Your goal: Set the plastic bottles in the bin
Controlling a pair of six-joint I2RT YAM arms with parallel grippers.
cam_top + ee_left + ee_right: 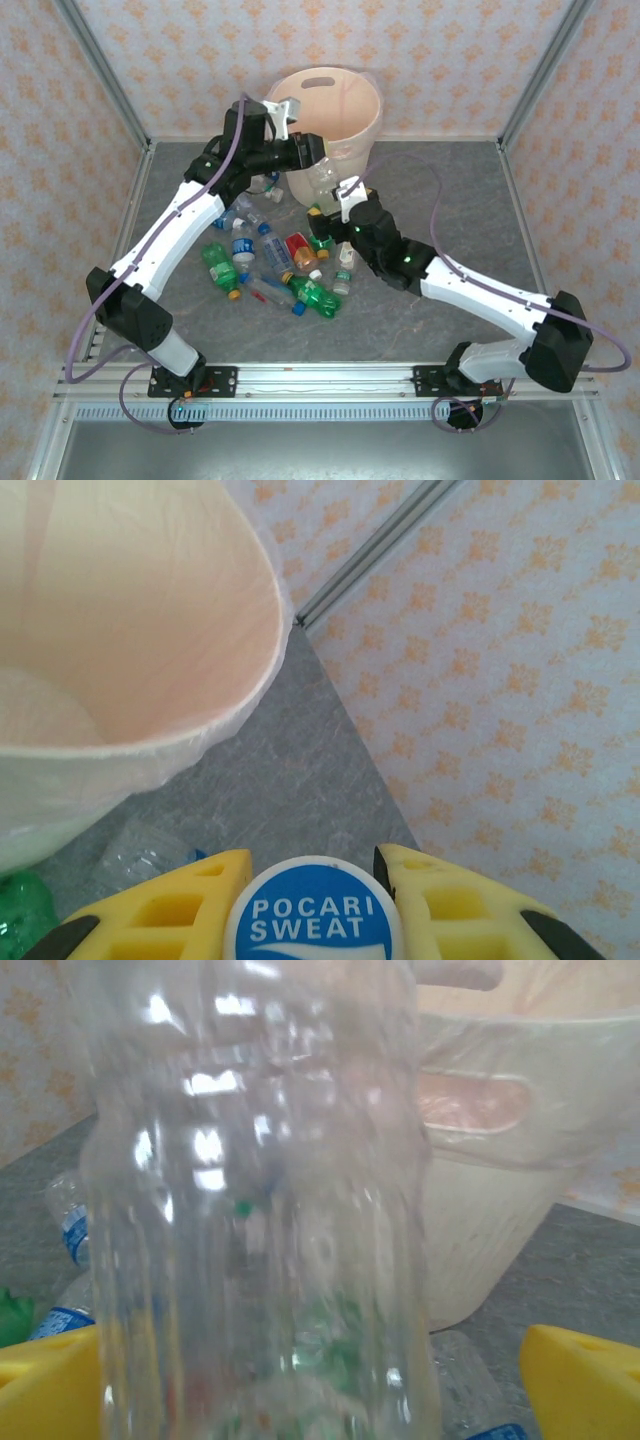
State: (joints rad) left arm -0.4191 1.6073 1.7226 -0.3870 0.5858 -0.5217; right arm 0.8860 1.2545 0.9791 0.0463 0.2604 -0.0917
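A clear plastic bottle [327,178] hangs just in front of the cream bin [372,100], near its rim. My left gripper [312,156] is shut on the bottle's blue-and-white cap [313,920], with a yellow finger [170,910] pressed to each side of it. My right gripper [338,203] is right below, at the bottle's lower end. Its yellow fingers [585,1380] stand wide apart and open around the clear body [260,1220], with a gap on the right side. Several more plastic bottles [270,262] lie in a heap on the table.
The heap holds green bottles [315,297], one with a red label [302,247] and blue-labelled ones [243,250], all between the two arms. The bin's slot handle [470,1102] faces the right wrist. Patterned walls and metal posts [375,540] close the grey table.
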